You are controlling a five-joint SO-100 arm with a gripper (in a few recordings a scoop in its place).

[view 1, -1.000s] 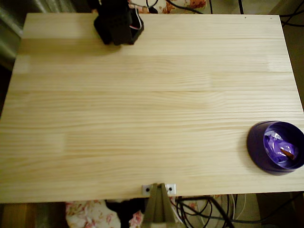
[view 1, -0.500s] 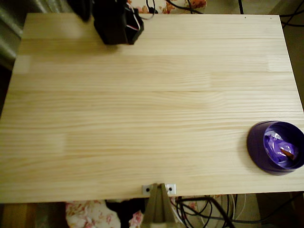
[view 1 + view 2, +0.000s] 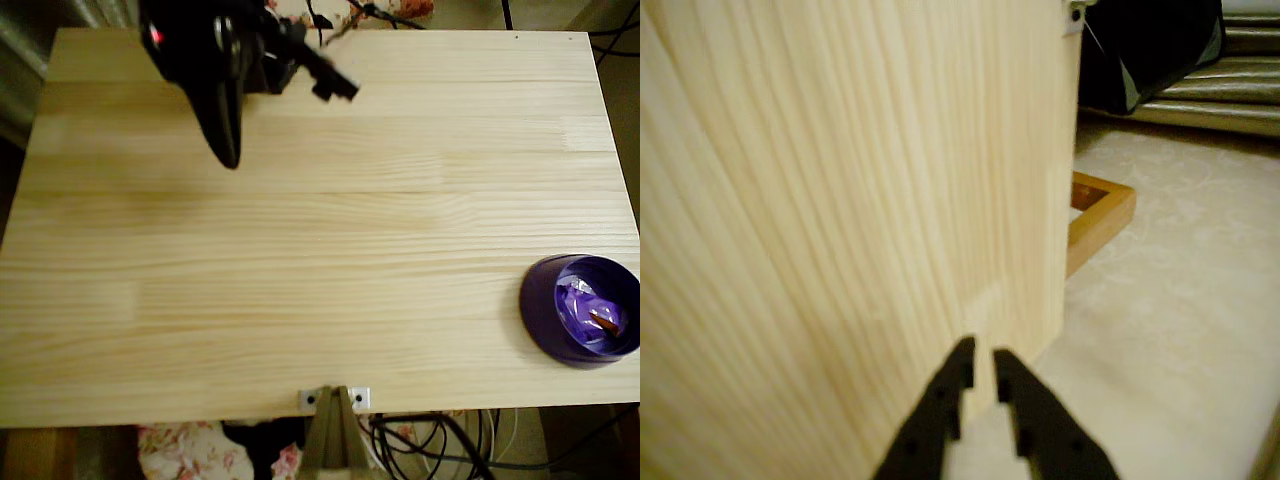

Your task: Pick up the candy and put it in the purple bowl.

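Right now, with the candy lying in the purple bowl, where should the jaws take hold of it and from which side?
Probably from straight above: the purple bowl has a raised wall all around, blocking side approaches. Close the jaws across the narrow width of the candy, near its middle, where the wrapper lies flattest.

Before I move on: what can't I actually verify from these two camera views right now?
- Overhead view: the shiny purple-wrapped candy in the round purple plastic bowl is too small and glary to count pieces; the bowl's right rim is cut by the frame.
- Overhead view: the black arm is motion-blurred.
- Wrist view: the gripper base is cut off below.
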